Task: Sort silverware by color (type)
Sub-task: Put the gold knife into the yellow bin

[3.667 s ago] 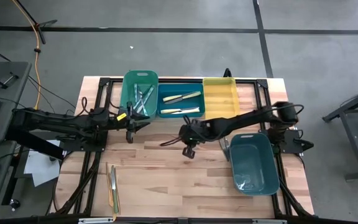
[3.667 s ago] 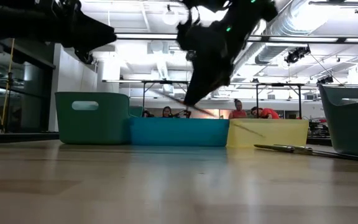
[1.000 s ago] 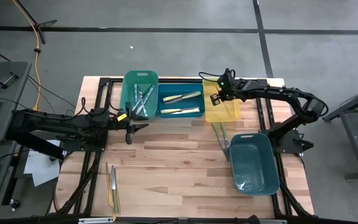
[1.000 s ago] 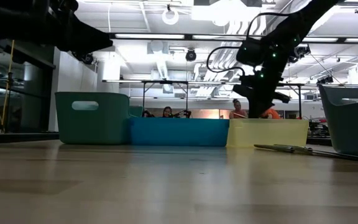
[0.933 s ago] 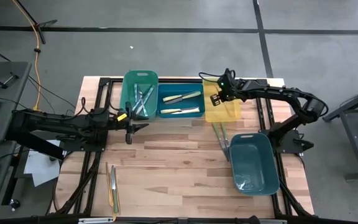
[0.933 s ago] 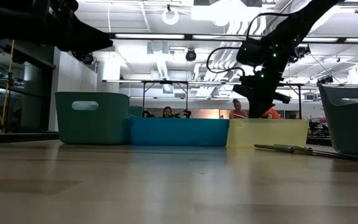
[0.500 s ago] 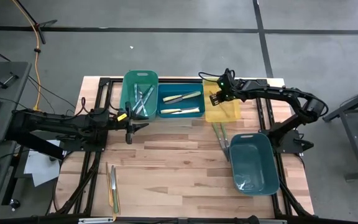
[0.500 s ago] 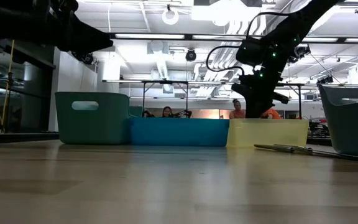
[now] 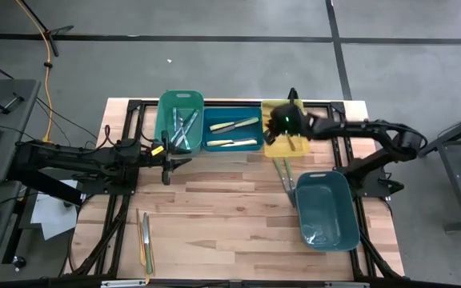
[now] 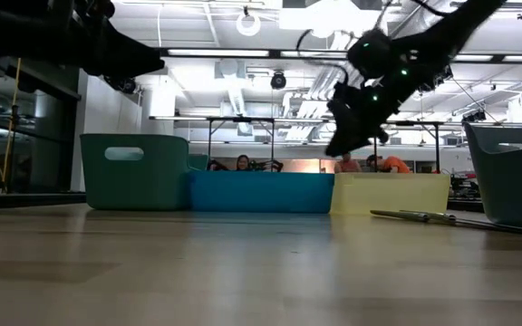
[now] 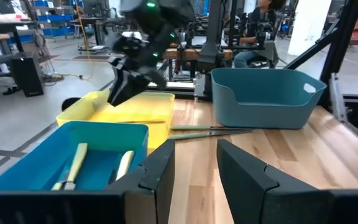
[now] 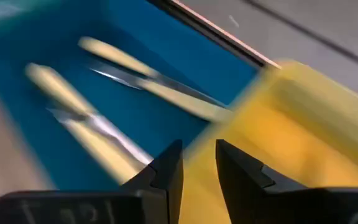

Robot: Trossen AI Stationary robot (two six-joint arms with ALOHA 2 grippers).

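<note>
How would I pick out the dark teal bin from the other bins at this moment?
Three bins, green, blue and yellow, stand in a row along the table's far edge. The dark teal bin sits apart, nearer the front on the right arm's side, larger, set at a slant.

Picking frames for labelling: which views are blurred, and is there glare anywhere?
Right wrist view: heavy motion smear across the blue bin and yellow bin. Left wrist view: the right gripper is blurred, the bins sharp. Low view: bright ceiling lights, arms in silhouette. High view: even, sharp.
</note>
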